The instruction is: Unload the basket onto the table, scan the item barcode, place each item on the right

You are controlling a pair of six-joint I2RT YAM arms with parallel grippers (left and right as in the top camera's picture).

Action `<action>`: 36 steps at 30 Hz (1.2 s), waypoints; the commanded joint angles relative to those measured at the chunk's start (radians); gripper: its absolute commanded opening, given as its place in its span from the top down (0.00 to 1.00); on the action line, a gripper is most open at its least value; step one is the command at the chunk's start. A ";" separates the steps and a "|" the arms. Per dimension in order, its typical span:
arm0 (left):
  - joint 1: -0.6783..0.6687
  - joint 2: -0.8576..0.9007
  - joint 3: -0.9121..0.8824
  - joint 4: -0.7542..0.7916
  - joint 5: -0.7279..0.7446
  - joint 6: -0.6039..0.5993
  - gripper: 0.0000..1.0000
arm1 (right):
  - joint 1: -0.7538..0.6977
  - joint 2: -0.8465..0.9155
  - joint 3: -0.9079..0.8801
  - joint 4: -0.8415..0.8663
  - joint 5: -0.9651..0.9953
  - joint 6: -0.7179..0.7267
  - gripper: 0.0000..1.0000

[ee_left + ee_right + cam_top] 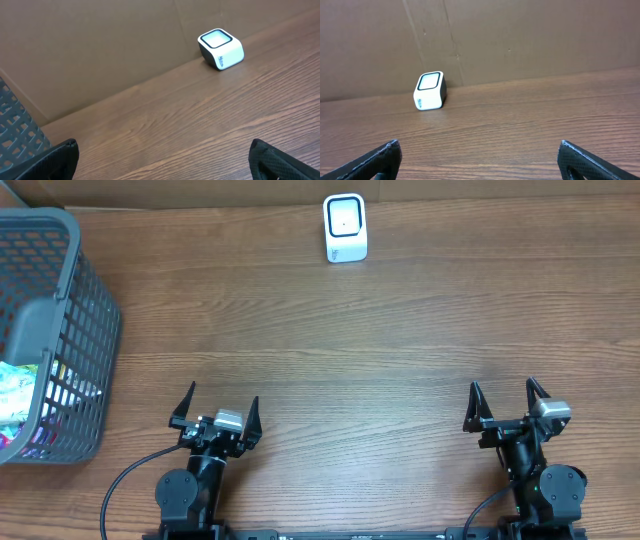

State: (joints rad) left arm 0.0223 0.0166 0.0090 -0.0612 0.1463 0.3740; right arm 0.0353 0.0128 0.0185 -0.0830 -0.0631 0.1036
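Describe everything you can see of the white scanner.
The scanner is a small white box with rounded corners, seemingly plastic. Its pale window has a dark frame; its back is dark. It stands alone on the wooden table, close to the cardboard wall, window tilted upward. Small print on one side is unreadable. Only the table touches it.

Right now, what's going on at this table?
Nothing is being handled yet. The left gripper and right gripper both sit open and empty at the near edge of the table. The white scanner stands alone at the far edge, and the packaged items are in the grey basket at the left, so no item has been picked for scanning.
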 commanded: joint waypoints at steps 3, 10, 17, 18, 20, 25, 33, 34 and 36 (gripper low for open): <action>0.002 -0.012 -0.004 -0.002 0.008 0.011 0.00 | 0.005 -0.010 -0.010 0.003 0.009 -0.006 0.00; 0.002 -0.012 -0.004 -0.010 -0.059 0.016 0.00 | 0.005 -0.010 -0.010 0.003 0.009 -0.006 0.00; 0.002 -0.012 -0.004 -0.010 -0.076 0.015 0.00 | 0.005 -0.010 -0.010 0.003 0.009 -0.006 0.00; 0.002 -0.012 -0.004 -0.010 -0.076 0.015 0.01 | 0.005 -0.010 -0.010 0.003 0.008 -0.006 0.00; 0.002 -0.012 -0.004 -0.010 -0.075 0.015 0.00 | 0.005 -0.010 -0.010 0.003 0.008 0.000 0.00; 0.002 -0.012 -0.004 -0.010 -0.071 0.015 0.00 | 0.005 -0.010 -0.010 0.003 0.009 0.000 0.00; 0.002 -0.012 -0.004 -0.008 -0.074 0.016 0.00 | 0.005 -0.010 -0.010 0.007 0.008 0.000 0.00; 0.002 -0.012 -0.004 -0.009 -0.076 0.015 0.01 | 0.005 -0.010 -0.010 0.007 0.008 0.000 0.00; 0.002 -0.012 -0.004 -0.010 -0.064 0.003 0.01 | 0.005 -0.010 -0.010 0.006 0.008 0.000 0.00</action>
State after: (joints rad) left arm 0.0223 0.0166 0.0090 -0.0677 0.0860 0.3740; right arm 0.0353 0.0128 0.0185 -0.0826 -0.0628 0.1047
